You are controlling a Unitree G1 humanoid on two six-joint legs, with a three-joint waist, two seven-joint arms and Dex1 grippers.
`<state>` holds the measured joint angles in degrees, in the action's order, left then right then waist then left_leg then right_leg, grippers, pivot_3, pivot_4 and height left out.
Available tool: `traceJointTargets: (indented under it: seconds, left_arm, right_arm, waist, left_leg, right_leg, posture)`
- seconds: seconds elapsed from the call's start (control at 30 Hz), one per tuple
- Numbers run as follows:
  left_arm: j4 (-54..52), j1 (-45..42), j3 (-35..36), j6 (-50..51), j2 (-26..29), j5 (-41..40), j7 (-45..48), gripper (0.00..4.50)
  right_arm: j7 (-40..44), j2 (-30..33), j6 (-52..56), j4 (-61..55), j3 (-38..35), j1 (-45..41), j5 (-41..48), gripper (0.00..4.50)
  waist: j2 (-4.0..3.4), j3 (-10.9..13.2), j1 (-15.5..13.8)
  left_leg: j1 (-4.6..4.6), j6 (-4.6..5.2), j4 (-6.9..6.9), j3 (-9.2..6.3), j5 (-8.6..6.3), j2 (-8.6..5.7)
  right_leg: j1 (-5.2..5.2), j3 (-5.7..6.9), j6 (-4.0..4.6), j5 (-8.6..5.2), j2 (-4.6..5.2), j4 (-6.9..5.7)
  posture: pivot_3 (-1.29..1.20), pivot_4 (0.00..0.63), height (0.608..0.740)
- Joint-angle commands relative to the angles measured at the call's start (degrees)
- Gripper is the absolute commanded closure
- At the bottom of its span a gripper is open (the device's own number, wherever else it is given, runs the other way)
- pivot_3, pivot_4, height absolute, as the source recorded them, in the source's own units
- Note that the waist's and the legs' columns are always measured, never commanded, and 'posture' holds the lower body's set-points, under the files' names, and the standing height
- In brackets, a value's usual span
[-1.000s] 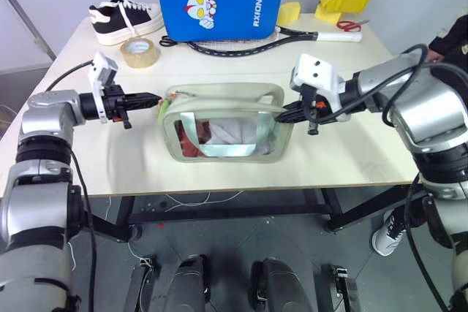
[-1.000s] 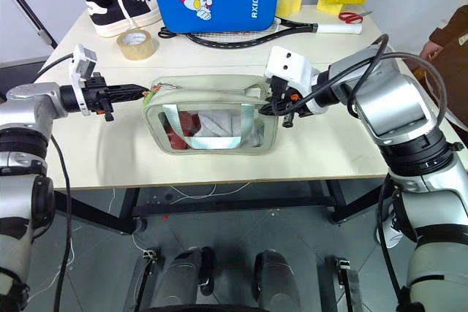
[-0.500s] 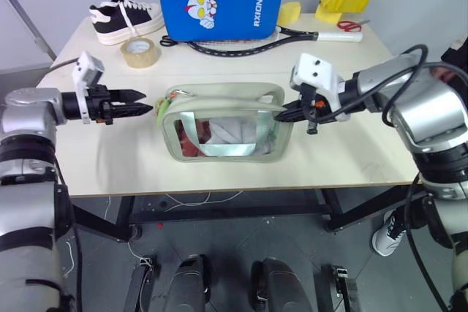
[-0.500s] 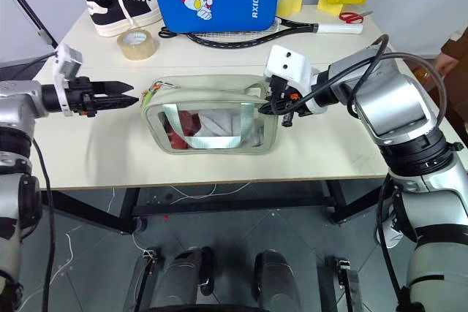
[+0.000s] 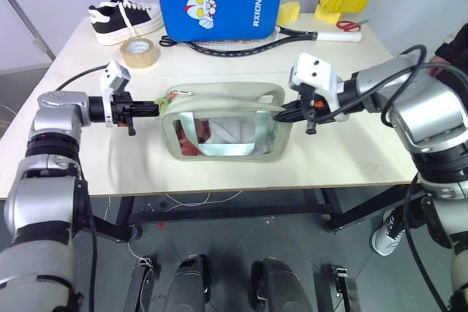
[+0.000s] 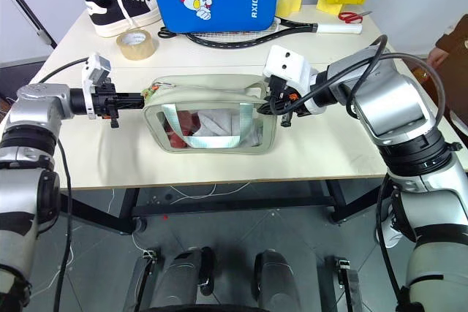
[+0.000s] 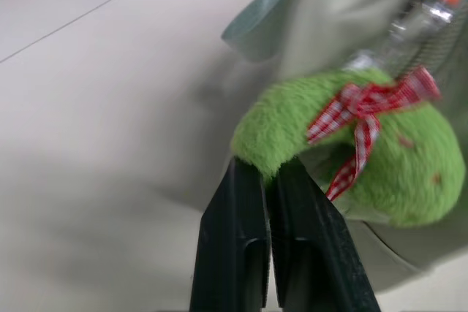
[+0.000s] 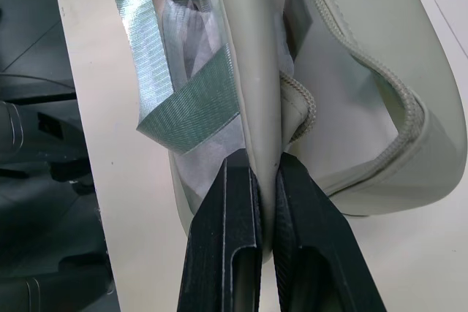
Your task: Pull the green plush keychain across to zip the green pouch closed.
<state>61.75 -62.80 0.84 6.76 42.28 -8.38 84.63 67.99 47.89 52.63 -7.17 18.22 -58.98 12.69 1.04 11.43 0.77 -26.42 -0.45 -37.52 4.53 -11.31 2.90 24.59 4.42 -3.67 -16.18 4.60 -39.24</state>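
The left wrist view shows the left gripper (image 7: 269, 169) closed on the green plush keychain (image 7: 351, 144), while the right gripper (image 8: 263, 162) pinches the green pouch (image 5: 223, 123) edge.

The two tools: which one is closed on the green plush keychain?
The left tool, at the pouch's left end, pinches the green plush keychain; the right tool clamps the green pouch edge instead.

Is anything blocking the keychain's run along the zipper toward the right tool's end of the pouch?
Nothing visible does. The left tool is shut on the green plush keychain at the green pouch's left end; the zipper line lies bare up to the right tool, shut on the pouch's right end.
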Motion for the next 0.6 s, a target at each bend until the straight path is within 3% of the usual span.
traceJointTargets:
  seconds: [0.03,0.27,0.5,0.6]
  left_arm:
    - [-2.3,-1.9,0.2,-2.4,4.5,1.5,1.5,4.44]
    - [-4.7,-5.0,0.9,-3.0,8.3,1.8,2.7,4.44]
    - [-14.2,-10.0,2.5,6.5,-2.7,-5.2,1.5,4.44]
    - [-18.8,-9.2,0.0,9.3,-7.5,-4.5,-1.1,4.44]
  right_arm:
    - [-0.5,0.3,0.3,-2.0,-2.1,-0.6,1.0,4.5]
    - [-0.7,0.0,-0.2,-1.5,-1.9,-0.4,1.3,4.5]
    - [-1.3,-0.7,-0.8,-1.0,-1.4,-0.2,1.3,4.5]
    - [-1.5,-1.0,-1.0,-0.4,-1.2,-0.4,1.1,4.5]
  waist:
    - [0.0,0.0,0.1]
    - [0.0,0.0,-0.1]
    - [0.0,0.0,-0.3]
    - [0.0,0.0,-0.1]
  left_leg:
    - [0.0,0.0,0.01,0.0,0.0,0.0]
    - [0.0,0.0,0.01,0.0,0.0,0.01]
    - [-0.14,0.16,-0.39,-0.04,-0.1,0.01]
    - [-0.13,0.22,-0.45,-0.01,-0.13,0.0]
  right_leg:
    - [0.0,0.0,0.0,0.0,0.0,0.0]
    - [0.02,0.0,0.0,0.0,0.0,0.0]
    - [-0.09,0.0,-0.11,0.06,0.02,0.0]
    - [-0.1,-0.03,-0.18,0.1,0.03,0.0]
  posture:
    - [0.0,0.15,0.74]
    - [0.0,0.15,0.74]
    - [0.0,0.15,0.74]
    - [0.0,0.15,0.74]
